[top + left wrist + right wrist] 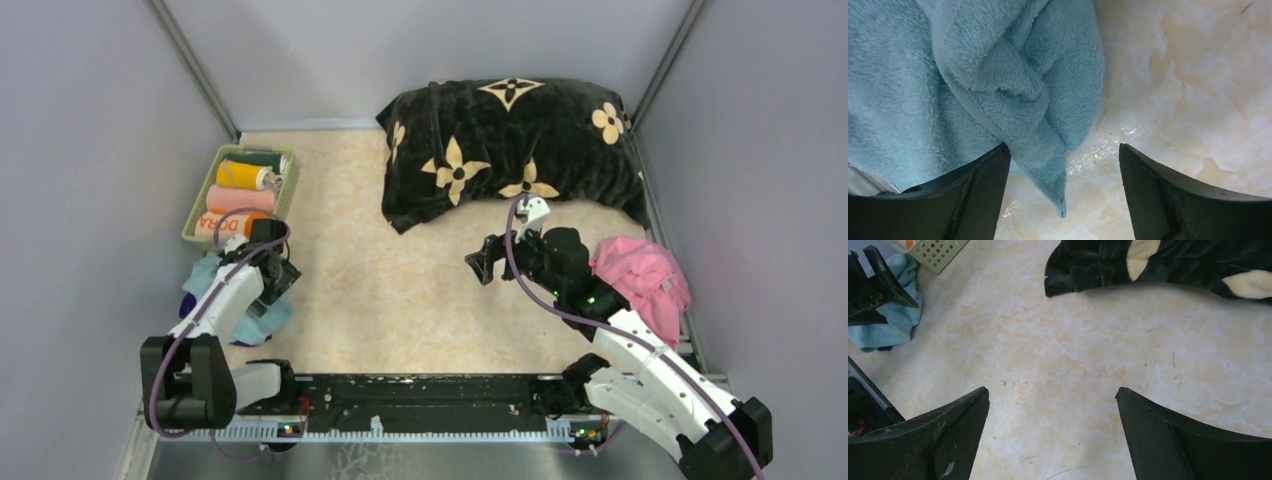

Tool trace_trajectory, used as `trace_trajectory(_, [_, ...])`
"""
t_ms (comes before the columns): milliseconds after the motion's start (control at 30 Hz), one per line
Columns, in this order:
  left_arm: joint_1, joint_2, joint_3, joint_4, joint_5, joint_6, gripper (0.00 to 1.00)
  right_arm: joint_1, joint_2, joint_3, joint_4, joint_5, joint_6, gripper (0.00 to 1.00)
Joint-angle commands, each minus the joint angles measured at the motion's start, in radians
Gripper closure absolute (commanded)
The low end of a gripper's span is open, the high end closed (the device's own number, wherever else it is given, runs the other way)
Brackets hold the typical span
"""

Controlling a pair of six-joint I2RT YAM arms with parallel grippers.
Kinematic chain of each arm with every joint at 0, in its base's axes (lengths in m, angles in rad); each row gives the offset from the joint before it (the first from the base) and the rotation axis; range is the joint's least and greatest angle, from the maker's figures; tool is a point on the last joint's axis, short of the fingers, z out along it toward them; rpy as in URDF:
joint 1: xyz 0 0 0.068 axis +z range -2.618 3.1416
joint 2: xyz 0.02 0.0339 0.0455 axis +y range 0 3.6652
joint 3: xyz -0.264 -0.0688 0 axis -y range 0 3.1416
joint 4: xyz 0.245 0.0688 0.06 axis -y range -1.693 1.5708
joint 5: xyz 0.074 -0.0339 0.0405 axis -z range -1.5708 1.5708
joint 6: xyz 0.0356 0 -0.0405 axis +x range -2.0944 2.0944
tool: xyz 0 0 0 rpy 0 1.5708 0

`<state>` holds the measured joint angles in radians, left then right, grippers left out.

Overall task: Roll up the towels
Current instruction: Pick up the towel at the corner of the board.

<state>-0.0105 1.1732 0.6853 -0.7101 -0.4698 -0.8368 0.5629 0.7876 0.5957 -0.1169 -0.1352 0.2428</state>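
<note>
Left wrist view: the left gripper (1063,147) is seen with its jaws apart, set astride a hanging corner of the light blue towel (998,90). The corner appears to be touched by the left finger but is not pinched. The towel is bunched and folded over itself on the surface (1188,90), not laid flat.

Several failures can be foreseen from here. If only the hem tip is caught, the soft terry is likely to be pulled out of the jaws once it is lifted. If the thicker fold behind is taken instead, the cloth would probably be raised as a lump, and no straight edge would be offered for rolling.

In the top external view a dark towel (188,302) is seen at the edge of the blue one. It could be dragged along by the same grasp. The basket (203,195), in which rolled towels (240,198) are already stacked, stands just beside the left arm. It could be nudged by a wide swing.

The right gripper (1053,390) is held fully apart over bare surface, near the black cushion (510,140) and well apart from the blue towel, so no help in flattening can yet be given. The pink towel (640,275) lies crumpled against the right arm, where it might be snagged or swept aside.
</note>
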Motion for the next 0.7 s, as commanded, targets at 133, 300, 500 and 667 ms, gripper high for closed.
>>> trace_trajectory(133, [0.005, 0.068, -0.052, 0.057, 0.083, -0.045, 0.47, 0.012, -0.021, 0.005, 0.047, 0.052, -0.017, 0.01])
trace_trajectory(300, [0.005, 0.001, -0.013, 0.041, 0.178, -0.005, 0.91, 0.012, -0.015, 0.011, 0.037, 0.066, -0.020, 0.01])
trace_trajectory(500, [0.001, -0.207, 0.086, 0.092, 0.469, 0.109, 1.00, 0.012, 0.006, 0.026, 0.027, 0.063, -0.025, 0.01])
trace_trajectory(667, [-0.042, -0.318, 0.153, 0.185, 0.725, 0.090, 1.00, 0.012, 0.020, 0.049, 0.000, 0.069, -0.027, 0.01])
